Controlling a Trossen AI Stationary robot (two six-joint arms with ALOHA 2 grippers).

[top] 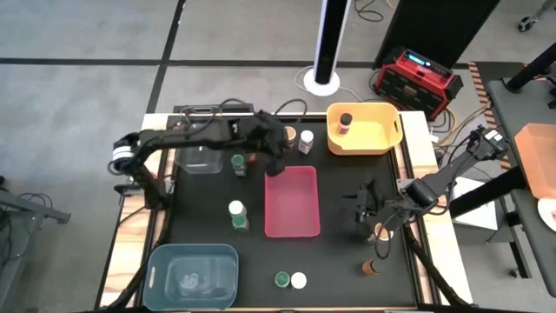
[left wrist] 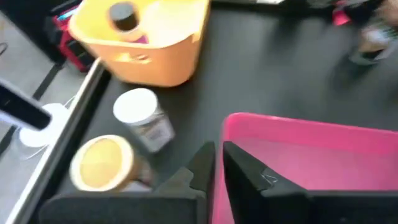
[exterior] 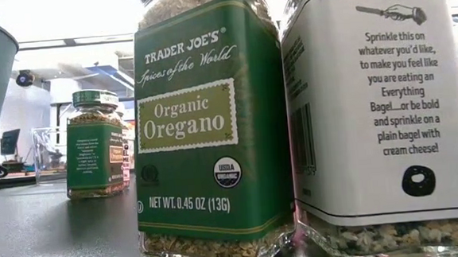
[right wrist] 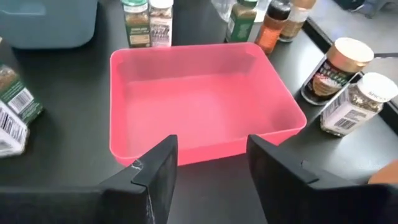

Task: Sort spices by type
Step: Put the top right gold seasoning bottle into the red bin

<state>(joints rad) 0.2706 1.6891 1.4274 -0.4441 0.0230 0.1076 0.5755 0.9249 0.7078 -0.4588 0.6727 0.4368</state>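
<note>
- The sorting job has only just begun, judging by where the jars stand.
- One dark-lidded jar (top: pixel 346 120) sits inside the yellow bin (top: pixel 382 143) at the upper right of the high view. It looks like the only jar put away so far.
- The pink bin (top: pixel 292 222) in the middle of the table has nothing in it.
- The clear bin (top: pixel 198 161) at the upper left looks bare too, as far as can be seen.
- The blue bin (top: pixel 161 274) at the lower left may hold something pale, but it is too blurry to tell.
- The rest of the jars stand loose on the black mat.
- A white-lidded jar (top: pixel 305 137) and an orange-lidded jar (top: pixel 289 134) stand near the top, beside the yellow bin.
- A green-lidded jar (top: pixel 238 162) is just left of the pink bin's top corner.
- Two more jars (top: pixel 236 215) stand left of the pink bin.
- A green and white pair (top: pixel 290 280) stands at the bottom middle.
- One small brown jar (top: pixel 368 268) stands at the lower right.
- The left gripper (top: pixel 274 163) hangs over the top left corner of the pink bin. Its fingers are almost together and hold nothing.
- The right gripper (top: pixel 363 209) waits to the right of the pink bin, spread wide, with nothing in it.
- Nearly every jar is yet to be picked up and sorted.
</note>
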